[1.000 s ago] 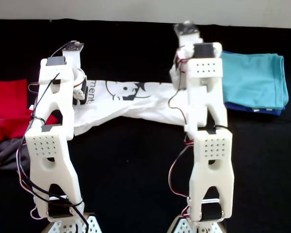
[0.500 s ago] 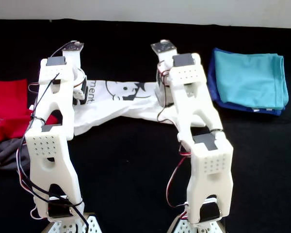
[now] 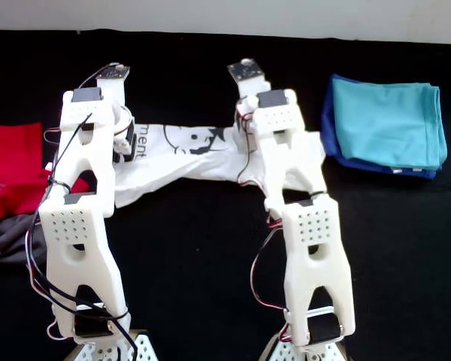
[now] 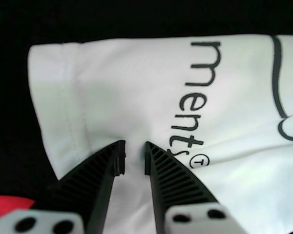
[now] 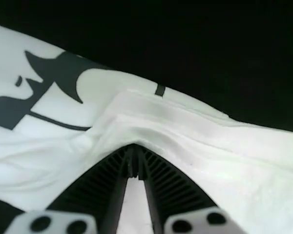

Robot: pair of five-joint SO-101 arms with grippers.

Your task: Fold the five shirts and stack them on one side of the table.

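Observation:
A white shirt [image 3: 188, 154] with black print lies stretched across the middle of the black table [image 3: 203, 248] between the two arms. My left gripper [image 4: 134, 151] rests slightly open on the white shirt [image 4: 136, 92] near its left end, beside the printed letters. At the shirt's right part, my right gripper [image 5: 135, 158] is shut on a raised ridge of the white cloth [image 5: 176, 126]. In the high view the right arm [image 3: 282, 143] leans in over the shirt. Two folded shirts, teal [image 3: 391, 124] on blue [image 3: 334, 139], are stacked at the right side.
A red shirt [image 3: 11, 169] lies at the left edge with a dark grey shirt [image 3: 7, 237] below it. The near part of the table between the arm bases is bare black cloth.
The right arm has swung leftward, uncovering the shirt's right end and the blue shirt's left edge. The left arm has stayed still.

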